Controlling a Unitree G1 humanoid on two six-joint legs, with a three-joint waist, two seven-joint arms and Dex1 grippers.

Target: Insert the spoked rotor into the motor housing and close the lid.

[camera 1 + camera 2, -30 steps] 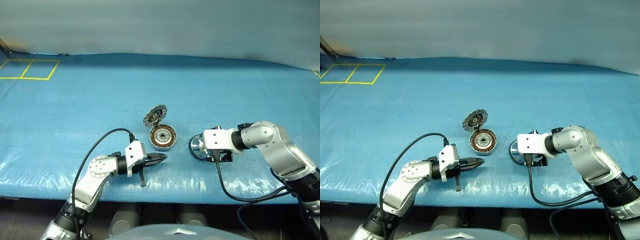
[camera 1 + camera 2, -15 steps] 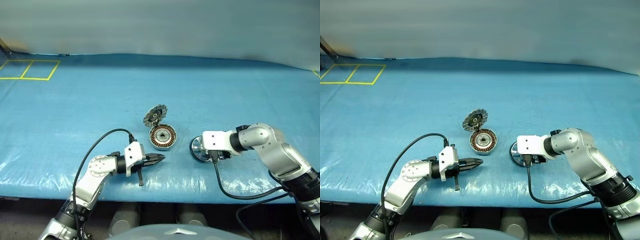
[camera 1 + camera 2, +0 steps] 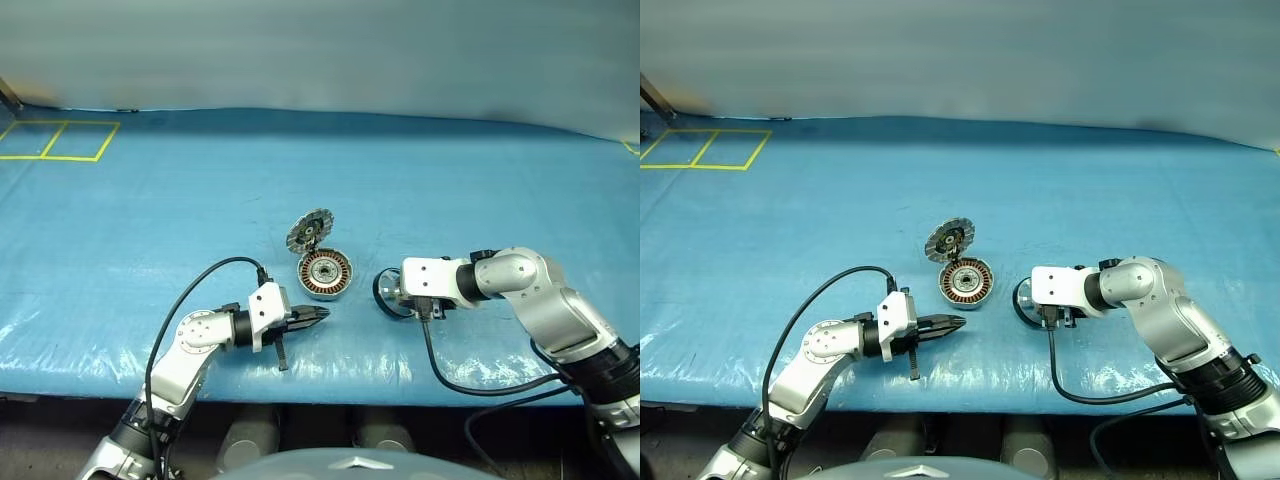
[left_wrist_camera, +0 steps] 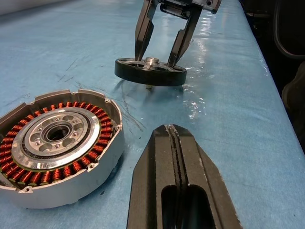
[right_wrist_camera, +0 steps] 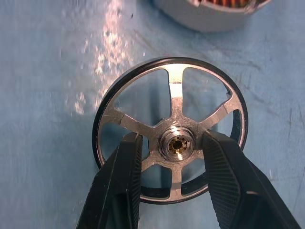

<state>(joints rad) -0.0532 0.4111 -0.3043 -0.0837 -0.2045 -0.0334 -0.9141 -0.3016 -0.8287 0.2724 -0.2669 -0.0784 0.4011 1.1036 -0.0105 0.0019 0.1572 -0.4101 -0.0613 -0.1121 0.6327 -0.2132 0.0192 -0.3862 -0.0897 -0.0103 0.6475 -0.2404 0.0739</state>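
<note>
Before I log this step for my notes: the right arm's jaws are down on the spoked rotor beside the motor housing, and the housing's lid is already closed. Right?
Not quite. The lid is open, standing up behind the motor housing with the copper windings exposed, as the left eye view shows. The rest holds: the right gripper has its jaws down on the spoked rotor beside the housing.

The rotor (image 5: 171, 143) is shiny metal with a dark rim. The housing (image 4: 57, 148) is dull silver metal with copper wire. The worktop (image 3: 200, 200) wears glossy blue plastic.
</note>
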